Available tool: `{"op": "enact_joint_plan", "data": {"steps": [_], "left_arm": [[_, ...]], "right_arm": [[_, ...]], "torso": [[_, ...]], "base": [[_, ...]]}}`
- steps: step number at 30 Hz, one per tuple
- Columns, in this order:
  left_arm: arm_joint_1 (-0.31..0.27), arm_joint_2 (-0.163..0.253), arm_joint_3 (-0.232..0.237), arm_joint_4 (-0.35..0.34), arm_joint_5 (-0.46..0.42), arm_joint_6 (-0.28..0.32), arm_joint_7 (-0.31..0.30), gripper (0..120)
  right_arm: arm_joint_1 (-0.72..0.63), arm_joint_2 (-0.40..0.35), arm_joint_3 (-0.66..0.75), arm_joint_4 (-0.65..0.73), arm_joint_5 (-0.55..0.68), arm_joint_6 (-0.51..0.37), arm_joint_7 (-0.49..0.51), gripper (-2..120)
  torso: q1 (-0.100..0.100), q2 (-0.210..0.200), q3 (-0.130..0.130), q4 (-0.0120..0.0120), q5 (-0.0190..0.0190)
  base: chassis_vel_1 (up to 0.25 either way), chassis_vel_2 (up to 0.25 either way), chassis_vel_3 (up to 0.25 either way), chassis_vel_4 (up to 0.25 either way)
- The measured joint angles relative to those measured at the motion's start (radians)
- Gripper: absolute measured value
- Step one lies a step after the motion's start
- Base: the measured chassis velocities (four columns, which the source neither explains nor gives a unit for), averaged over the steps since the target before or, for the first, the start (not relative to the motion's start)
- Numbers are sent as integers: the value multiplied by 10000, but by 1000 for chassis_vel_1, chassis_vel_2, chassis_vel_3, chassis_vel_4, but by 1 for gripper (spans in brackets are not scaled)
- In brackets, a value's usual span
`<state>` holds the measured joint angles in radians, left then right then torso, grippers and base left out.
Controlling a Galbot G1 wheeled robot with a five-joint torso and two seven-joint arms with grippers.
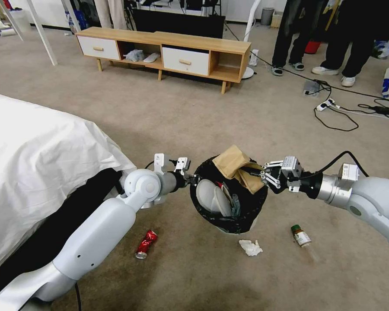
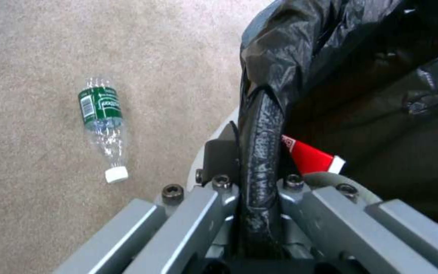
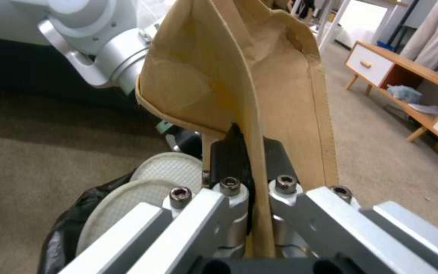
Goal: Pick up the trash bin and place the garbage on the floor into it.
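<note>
At the head view's right edge, the robot's right arm (image 1: 376, 198) is cut off, and the black liner covers the trash bin (image 1: 229, 224) walls. In the left wrist view's centre, the bin's rim (image 2: 261, 152) disappears between closed fingers.

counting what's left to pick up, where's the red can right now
Head view: the red can lies on the carpet at the robot's left, beside its left arm, just left of the bin and the white tissue.

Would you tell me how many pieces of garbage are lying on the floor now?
4: crushed red can beside the left arm, white tissue before the trash bin, bottle toward the right arm, another bottle by the left gripper. The bin may hide more.
</note>
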<state>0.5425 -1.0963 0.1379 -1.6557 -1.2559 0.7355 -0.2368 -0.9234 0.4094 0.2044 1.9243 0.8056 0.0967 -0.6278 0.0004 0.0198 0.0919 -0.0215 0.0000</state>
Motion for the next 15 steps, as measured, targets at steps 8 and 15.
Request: {"op": "enact_joint_plan", "data": {"steps": [8, 15], "left_arm": [[15, 20, -29, -64, 4, 0, 2, 2], [13, 31, -66, -63, 56, 0, 45, 2]], "right_arm": [[-27, -5, -6, -10, 3, 5, 248, 32], [-14, 13, -6, -10, 3, 9, 319, 55]], "torso": [[0, 0, 0, 0, 0], [0, 0, 0, 0, 0]], "base": [[0, 0, 0, 0], [0, 0, 0, 0]]}}
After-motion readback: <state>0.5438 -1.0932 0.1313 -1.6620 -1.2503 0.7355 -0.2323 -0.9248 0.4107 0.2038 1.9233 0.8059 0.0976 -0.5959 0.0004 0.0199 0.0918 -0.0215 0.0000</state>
